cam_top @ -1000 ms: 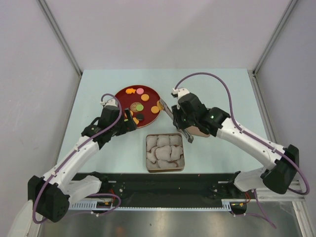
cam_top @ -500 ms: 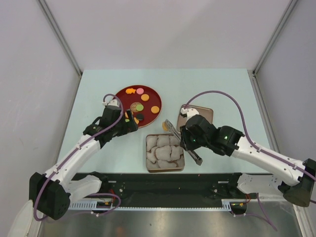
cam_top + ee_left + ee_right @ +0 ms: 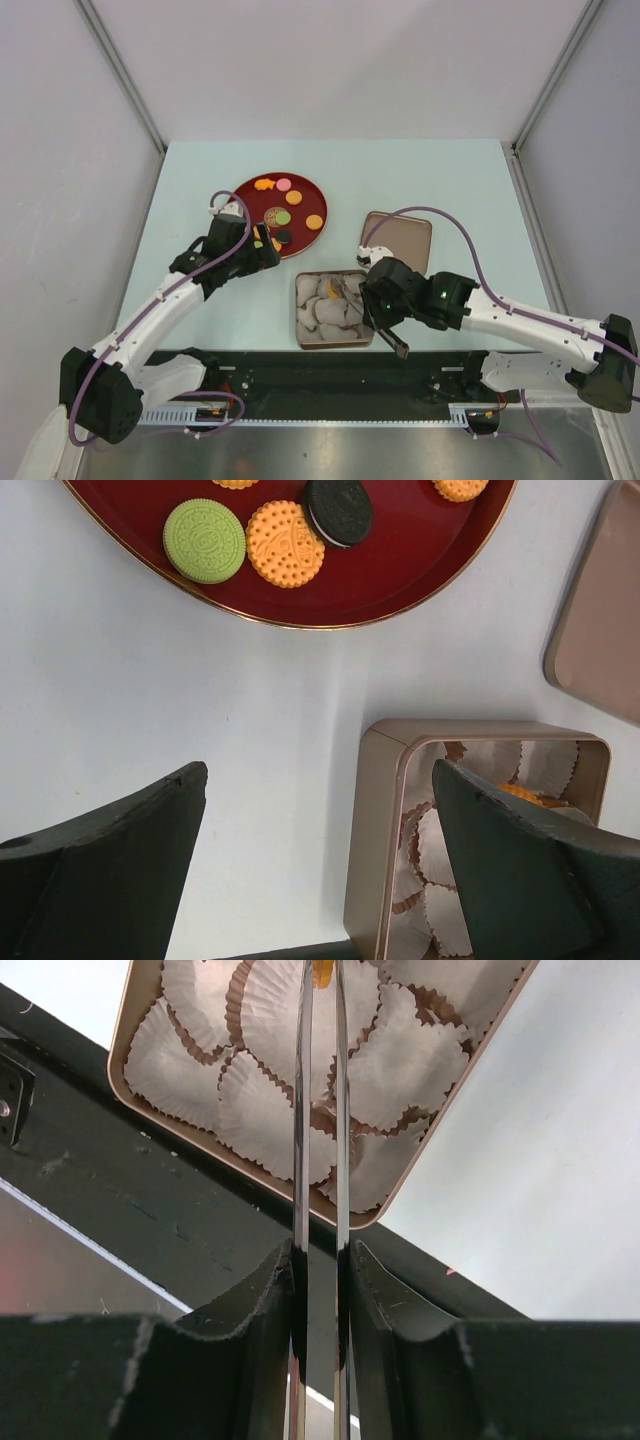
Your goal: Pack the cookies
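1. Hanging over the tin [image 3: 378,820], the right gripper [image 3: 320,1260] has its jaws clamped on a pair of tongs [image 3: 301,1110]. The blades are squeezed nearly together, and the tips pinch one orange cookie [image 3: 321,970].
2. The bit that matters is that the cookie sits straight out ahead of the jaws, at the far end of the tongs. The tongs' long axis runs from the gripper to the cookie. From above it slants from the tin's near-right corner toward its far side, with the tips over the far cups.
3. White paper cups [image 3: 200,995] fill the tin, and the ones I can see look empty. I can't tell if the cookie is touching a cup or just above one.
4. My guess for the next move is to dip the tips into the cup underneath, then ease the squeeze so the blades spring apart. The aim depends on where the tips are, not the jaws.
5. The right arm comes in low from the right along the near edge, wrist turned so the tongs point away and a bit left. It's clearly the arm nearer the tin.
6. The left gripper [image 3: 318,780] has its jaws spread wide with nothing in them, and it hovers just beside the near rim of the plate [image 3: 400,570]. The other cookies [image 3: 286,544] lie on the plate: orange, green, pink and dark ones. The lid [image 3: 397,240] lies right of the plate, beyond the tin.
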You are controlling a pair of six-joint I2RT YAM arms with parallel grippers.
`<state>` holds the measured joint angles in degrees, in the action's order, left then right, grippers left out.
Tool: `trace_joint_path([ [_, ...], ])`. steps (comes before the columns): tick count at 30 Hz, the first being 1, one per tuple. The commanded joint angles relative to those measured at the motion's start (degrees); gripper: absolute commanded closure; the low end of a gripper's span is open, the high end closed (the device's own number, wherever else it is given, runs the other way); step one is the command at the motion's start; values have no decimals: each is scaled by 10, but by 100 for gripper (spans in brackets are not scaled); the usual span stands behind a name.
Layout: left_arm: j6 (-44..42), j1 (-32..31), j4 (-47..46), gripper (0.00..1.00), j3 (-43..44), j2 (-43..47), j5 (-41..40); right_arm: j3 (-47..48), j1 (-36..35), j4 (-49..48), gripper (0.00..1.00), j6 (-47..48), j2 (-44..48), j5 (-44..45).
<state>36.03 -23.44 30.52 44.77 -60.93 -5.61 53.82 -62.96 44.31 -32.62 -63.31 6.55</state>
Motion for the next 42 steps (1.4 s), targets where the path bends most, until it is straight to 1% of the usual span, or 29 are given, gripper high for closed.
trace_joint_path([
  [1, -3, 2, -19, 1, -2, 1, 6, -11, -4, -46, 100, -15, 11, -3],
  [5, -3, 2, -17, 1, -4, 2, 6, -25, -4, -61, 100, -6, 5, 7],
  [14, -3, 2, -15, 1, -2, -2, 5, -17, 1, -92, 100, 12, -26, 9],
  [22, -3, 2, -16, 1, -1, -4, 6, -28, 25, -108, 100, 16, -33, 14],
  [25, -3, 2, -16, 1, 0, -4, 7, -28, 34, -111, 87, 16, -31, 13],
  [26, -3, 2, -16, 1, 0, -5, 7, -28, 35, -112, 81, 16, -30, 12],
  [28, -3, 2, -16, 1, 0, -6, 7, -26, 35, -113, 74, 16, -32, 11],
  [30, -4, 2, -16, 1, 0, -5, 7, -25, 35, -109, 73, 16, -31, 9],
  [33, -3, 2, -17, 1, 0, -6, 8, -23, 35, -107, 67, 15, -32, 7],
  [36, -3, 2, -16, 2, 0, -5, 8, -16, 34, -97, 62, 13, -29, 9],
  [39, -4, 2, -16, 1, -1, -4, 7, -10, 34, -86, 54, 13, -21, 14],
  [42, -3, 2, -17, 1, -1, -4, 8, -5, 34, -78, 52, 12, -16, 17],
])
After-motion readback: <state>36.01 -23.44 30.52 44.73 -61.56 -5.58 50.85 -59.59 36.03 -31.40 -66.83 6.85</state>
